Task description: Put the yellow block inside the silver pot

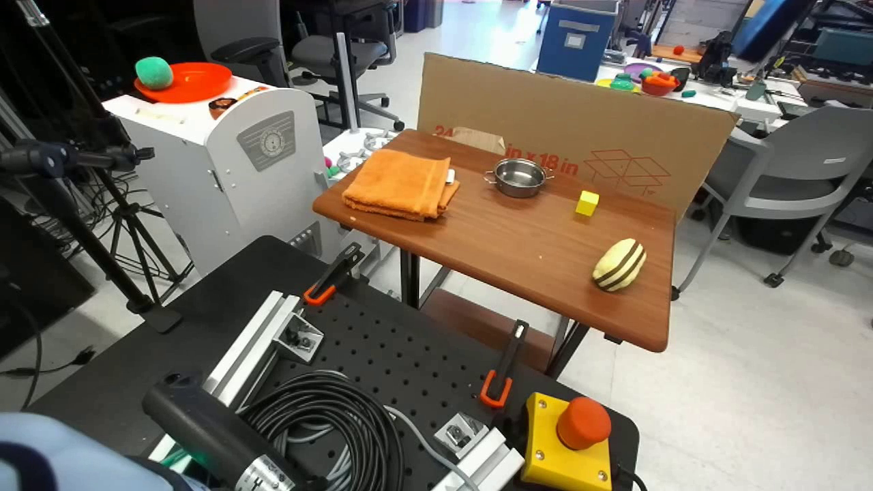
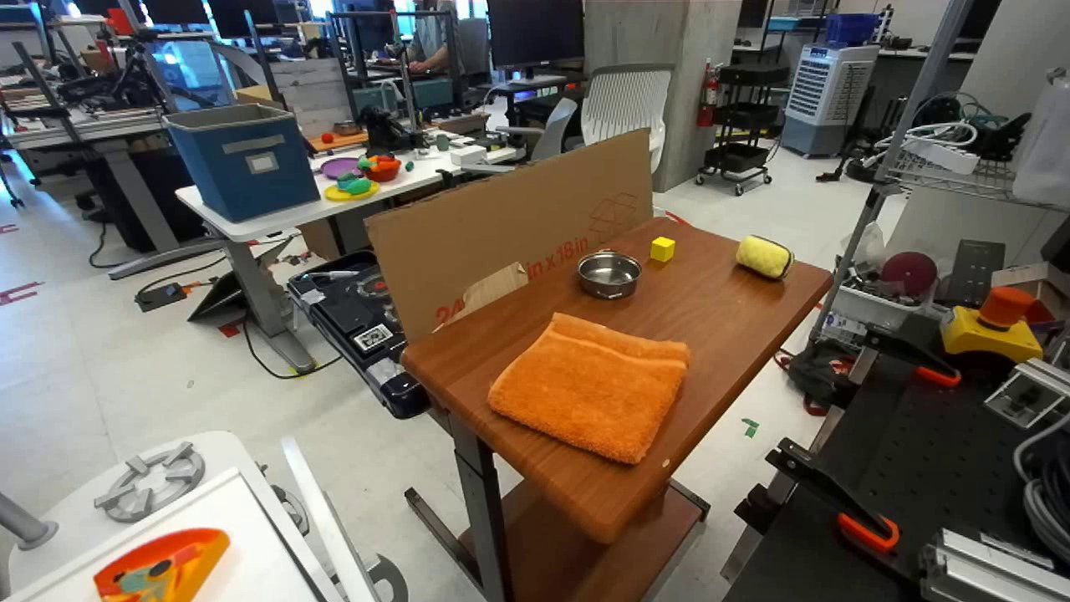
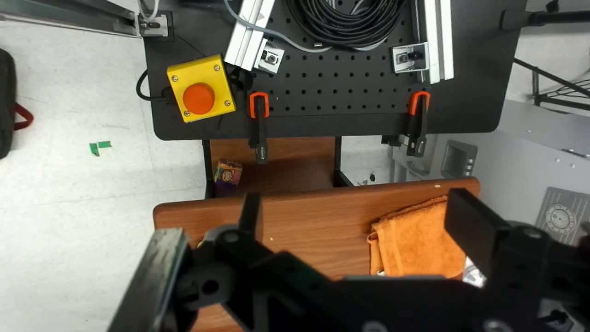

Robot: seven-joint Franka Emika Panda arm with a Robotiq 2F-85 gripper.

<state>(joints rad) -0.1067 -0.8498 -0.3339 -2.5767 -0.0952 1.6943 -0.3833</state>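
Observation:
The yellow block is a small bright cube on the brown table. It also shows in an exterior view. The silver pot stands upright on the same table, beside and apart from the block, near the cardboard; it also shows in an exterior view. The pot's visible inside holds nothing. My gripper is open in the wrist view, its fingers wide apart with nothing between them, high above the table. Block and pot do not show in the wrist view. I cannot make out the gripper in either exterior view.
A folded orange towel lies at one table end, a striped yellow oval thing near the opposite end. A cardboard sheet stands along the table's far edge. The black bench holds clamps and a yellow box with red button.

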